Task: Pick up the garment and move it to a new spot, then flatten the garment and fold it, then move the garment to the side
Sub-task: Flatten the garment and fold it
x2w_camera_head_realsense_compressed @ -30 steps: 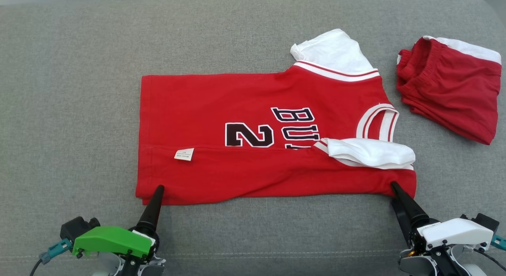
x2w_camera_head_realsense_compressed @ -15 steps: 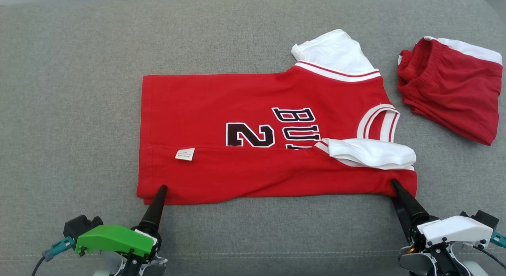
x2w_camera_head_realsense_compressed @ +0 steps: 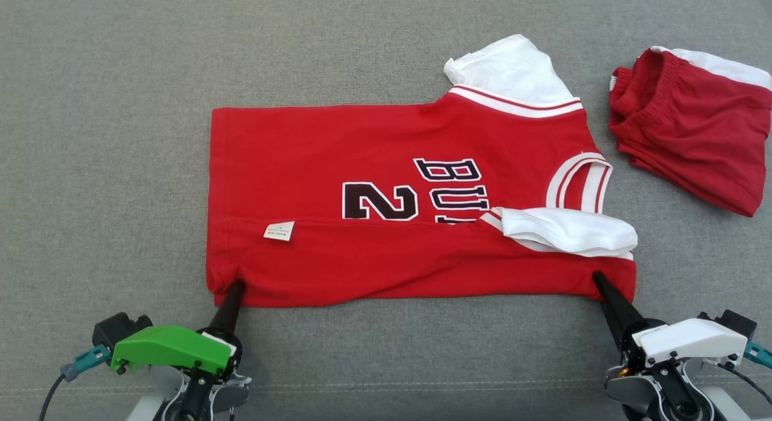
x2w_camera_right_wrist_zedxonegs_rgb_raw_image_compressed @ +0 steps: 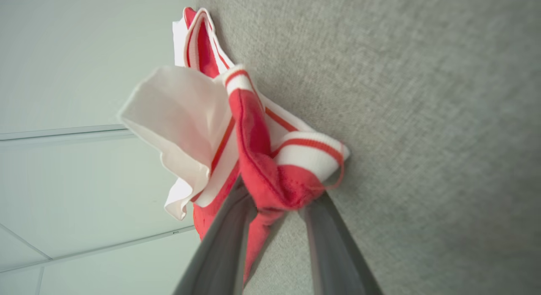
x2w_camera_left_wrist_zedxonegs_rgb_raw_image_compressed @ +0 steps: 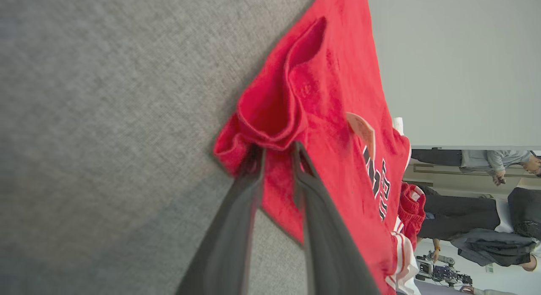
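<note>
Left hand (x2w_camera_head_realsense_compressed: 234, 285) is clamped on the near hem corner of the red jersey (x2w_camera_head_realsense_compressed: 374, 143), cloth bunched between its fingers. Right hand (x2w_camera_head_realsense_compressed: 597, 277) pinches the near shoulder corner, seemingly just below the folded white sleeve (x2w_camera_head_realsense_compressed: 567, 231). Spread across the grey cushion (x2w_camera_head_realsense_compressed: 108, 137), the jersey lies near the red shorts (x2w_camera_head_realsense_compressed: 687, 137).

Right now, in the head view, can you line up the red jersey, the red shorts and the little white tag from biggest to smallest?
1. red jersey: by far the largest.
2. red shorts: clearly smaller, though bunched and cut by the right edge.
3. white tag: tiny, lying on the jersey.
</note>
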Available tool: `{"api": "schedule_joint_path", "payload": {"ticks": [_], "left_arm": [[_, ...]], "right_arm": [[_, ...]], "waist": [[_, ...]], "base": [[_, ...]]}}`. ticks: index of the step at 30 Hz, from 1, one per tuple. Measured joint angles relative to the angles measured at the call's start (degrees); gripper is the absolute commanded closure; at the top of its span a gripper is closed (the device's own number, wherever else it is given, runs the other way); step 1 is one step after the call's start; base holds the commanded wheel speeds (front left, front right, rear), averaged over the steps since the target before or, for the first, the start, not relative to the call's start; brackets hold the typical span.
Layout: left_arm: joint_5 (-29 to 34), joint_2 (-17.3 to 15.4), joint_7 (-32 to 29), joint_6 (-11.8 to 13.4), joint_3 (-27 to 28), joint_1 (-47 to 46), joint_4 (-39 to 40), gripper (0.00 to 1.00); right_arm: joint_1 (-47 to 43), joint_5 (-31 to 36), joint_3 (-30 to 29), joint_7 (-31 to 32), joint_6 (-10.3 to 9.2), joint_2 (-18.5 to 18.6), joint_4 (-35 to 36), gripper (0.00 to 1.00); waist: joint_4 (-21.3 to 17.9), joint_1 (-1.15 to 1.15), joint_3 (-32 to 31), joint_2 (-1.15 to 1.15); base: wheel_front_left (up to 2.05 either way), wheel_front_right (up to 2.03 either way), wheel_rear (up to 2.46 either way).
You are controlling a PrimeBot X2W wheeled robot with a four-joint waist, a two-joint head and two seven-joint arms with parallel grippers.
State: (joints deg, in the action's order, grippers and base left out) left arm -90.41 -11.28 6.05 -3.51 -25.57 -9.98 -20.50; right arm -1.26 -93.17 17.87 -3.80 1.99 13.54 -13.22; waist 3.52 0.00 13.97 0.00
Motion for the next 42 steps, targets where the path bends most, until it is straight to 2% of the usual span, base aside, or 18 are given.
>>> {"api": "schedule_joint_path", "payload": {"ticks": [2, 4, 8, 24, 27, 28, 42], "left_arm": [[-0.07, 0.0, -0.48, 0.0, -0.02, 0.0, -0.52, 1.0], [-0.16, 0.04, -0.49, -0.08, 0.03, 0.01, -0.75, 1.0], [-0.25, 0.05, -0.54, -0.22, 0.22, 0.01, -1.2, 1.0], [-2.01, -0.13, -0.53, -1.0, 2.36, 0.02, -2.59, 1.0], [-2.37, -0.16, -1.1, -0.44, 2.69, 0.04, -3.32, 0.06], [-2.37, -0.18, -1.23, -0.41, 2.57, 0.07, -3.53, 0.0], [-2.36, -0.54, -2.98, 0.59, 1.4, 0.03, -2.85, 0.0]], "right_arm": [[0.01, 0.04, 0.05, 0.07, 0.01, 0.01, -0.24, 0.74], [0.01, 0.04, 0.08, 0.07, 0.08, 0.0, -0.45, 0.79], [0.03, 0.04, 0.1, 0.14, 0.46, 0.0, -0.85, 0.85], [0.6, 0.51, 0.11, 0.57, 1.0, 0.08, -2.7, 0.87], [0.62, 0.53, 0.18, 0.57, 1.02, 0.08, -3.14, 0.87], [0.64, 0.55, 0.31, 0.6, 1.02, 0.08, -3.37, 0.87], [0.64, 0.96, 0.77, 0.81, 1.52, 0.01, -4.21, 0.89]], "waist": [[-0.05, 0.0, -0.02, 0.0], [-0.07, 0.0, -0.05, 0.0], [-0.02, 0.0, -0.1, 0.0], [0.24, 0.0, -0.93, 0.0], [0.24, 0.0, -1.29, 0.0], [0.24, 0.0, -1.47, 0.0], [-0.08, 0.0, -2.47, 0.0]], "base": [[0.0, 0.0, 0.0], [0.0, 0.0, 0.0], [0.0, 0.0, 0.0], [0.0, 0.0, 0.0], [0.0, 0.0, 0.0], [0.0, 0.0, 0.0], [0.0, 0.0, 0.0]]}}
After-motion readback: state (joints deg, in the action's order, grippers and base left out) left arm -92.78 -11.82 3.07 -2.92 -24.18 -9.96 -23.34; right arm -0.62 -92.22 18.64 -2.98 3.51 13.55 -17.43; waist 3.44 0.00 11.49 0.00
